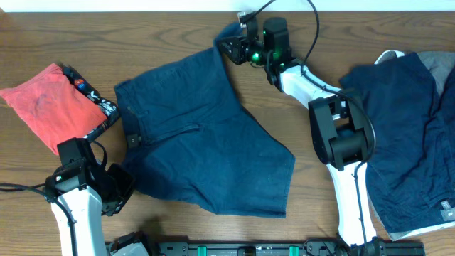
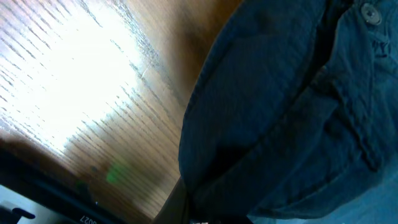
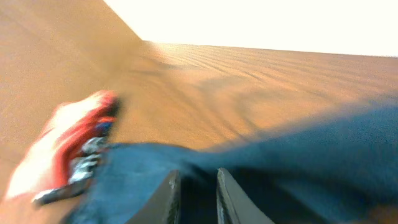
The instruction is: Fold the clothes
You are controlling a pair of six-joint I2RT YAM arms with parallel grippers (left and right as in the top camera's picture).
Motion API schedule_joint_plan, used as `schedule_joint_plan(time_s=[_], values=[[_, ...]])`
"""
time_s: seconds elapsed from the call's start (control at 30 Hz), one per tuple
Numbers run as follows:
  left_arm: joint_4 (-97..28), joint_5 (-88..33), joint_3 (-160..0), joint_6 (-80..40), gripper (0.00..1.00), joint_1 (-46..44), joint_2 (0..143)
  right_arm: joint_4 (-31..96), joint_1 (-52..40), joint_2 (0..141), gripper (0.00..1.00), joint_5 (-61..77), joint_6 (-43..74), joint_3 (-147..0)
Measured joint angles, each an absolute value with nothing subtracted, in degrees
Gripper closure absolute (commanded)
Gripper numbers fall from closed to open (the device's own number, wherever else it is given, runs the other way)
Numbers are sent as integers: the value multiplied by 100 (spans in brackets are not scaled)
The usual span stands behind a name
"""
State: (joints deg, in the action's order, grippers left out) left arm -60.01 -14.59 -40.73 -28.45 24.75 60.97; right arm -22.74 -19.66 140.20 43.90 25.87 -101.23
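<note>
Probably a robotics lab — 2 arms [image 1: 341, 135] at wooden table [image 1: 178, 35].

Dark blue woven cloth shorts [image 1: 206, 149] look matt and creased on a brown wooden table [image 1: 170, 35] with visible grain and a soft sheen. A thin red cloth garment [image 1: 53, 107] and a navy cloth heap [image 1: 405, 142] are matt and wrinkled. The white arm shells [image 1: 348, 199] are smooth, glossy plastic.

Right arm stretched forward, right gripper [image 1: 231, 48] nearly closed; left gripper [image 1: 122, 187] held low.
</note>
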Motion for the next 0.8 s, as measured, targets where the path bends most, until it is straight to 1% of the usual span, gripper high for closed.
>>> schedule_joint_plan(time_s=[0.07,0.1,0.13,0.17,0.27,0.33,0.43,0.5,0.57,0.63,0.7,0.77,0.8], values=[[-6003,-1459,-4073,-2845,93,2475,6097,-2561,-1935,14020,77,5148,2663,-10193],[-6003,-1459,-4073,-2845,93,2475,6097,-2596,-1931,14020,70,5588,2724,-10254],[-6003,-1459,-4073,-2845,92,2475,6097,-2604,-1920,14020,58,5957,2812,-10298],[-6003,-1459,-4073,-2845,93,2475,6097,-2604,-1918,14020,1,6361,2860,-10337],[-6001,-1459,-4073,-2845,93,2475,6097,-2443,-1918,14020,1,7212,2943,-10396],[-5999,-1459,-4073,-2845,93,2475,6097,-2386,-1916,14020,1,7518,2985,-10398],[-5999,-1459,-4073,-2845,93,2475,6097,-2381,-1837,14020,1,7634,3153,-10398],[-5999,-1459,-4073,-2845,92,2475,6097,-2161,-1691,14020,1,7546,3299,-10407],[-6001,-1459,-4073,-2845,92,2475,6097,-1535,-1511,14020,1,7277,3409,-10431],[-5999,-1459,-4073,-2845,93,2475,6097,-578,-1293,14020,1,6858,3487,-10453],[-5999,-1459,-4073,-2845,93,2475,6097,766,-1046,14020,1,6119,3592,-10477],[-6001,-1459,-4073,-2845,93,2475,6097,1621,-845,14022,1,5363,3623,-10462],[-5999,-1459,-4073,-2845,92,2475,6097,1850,-760,14025,1,5050,3612,-10442]])
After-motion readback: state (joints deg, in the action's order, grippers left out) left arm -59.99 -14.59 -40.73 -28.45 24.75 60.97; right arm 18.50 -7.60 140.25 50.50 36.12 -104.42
